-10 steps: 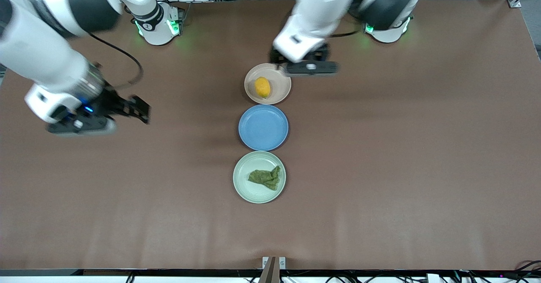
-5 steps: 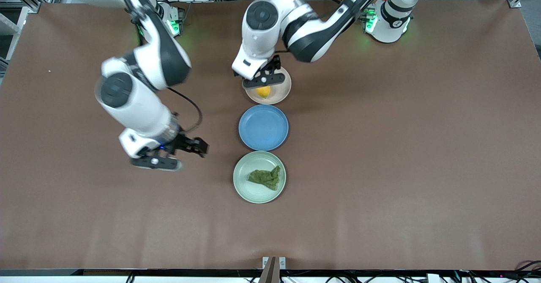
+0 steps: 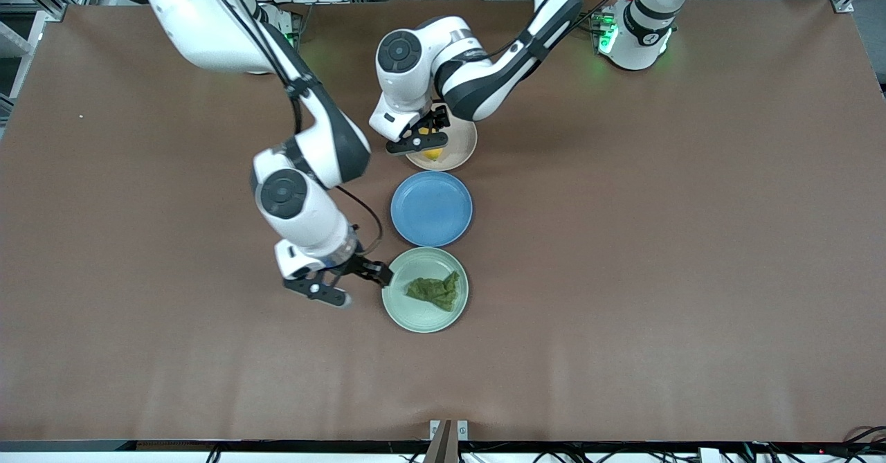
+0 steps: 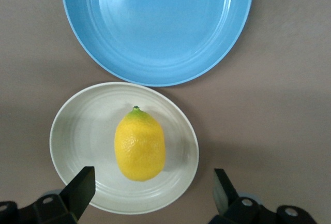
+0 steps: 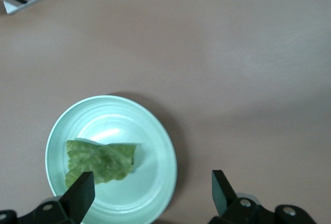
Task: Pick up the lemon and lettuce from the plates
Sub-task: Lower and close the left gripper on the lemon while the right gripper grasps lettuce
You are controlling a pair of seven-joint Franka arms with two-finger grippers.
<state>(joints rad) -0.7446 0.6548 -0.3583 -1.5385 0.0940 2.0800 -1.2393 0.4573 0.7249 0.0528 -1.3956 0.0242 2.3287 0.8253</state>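
- Left gripper (image 3: 423,138) hangs over the beige plate (image 3: 462,153), jaws wide apart, nothing in them; the lemon (image 4: 139,144) lies on that plate
- Right gripper (image 3: 356,284) hovers at the green plate (image 3: 422,318) edge, jaws spread, empty; lettuce (image 3: 435,290) lies on it
- Blue plate (image 3: 431,208) sits between the two plates on the worktop (image 3: 657,241)

Glossy smooth blue plate (image 4: 155,22), dimpled waxy lemon (image 4: 139,144), wrinkled matt lettuce (image 5: 101,162).
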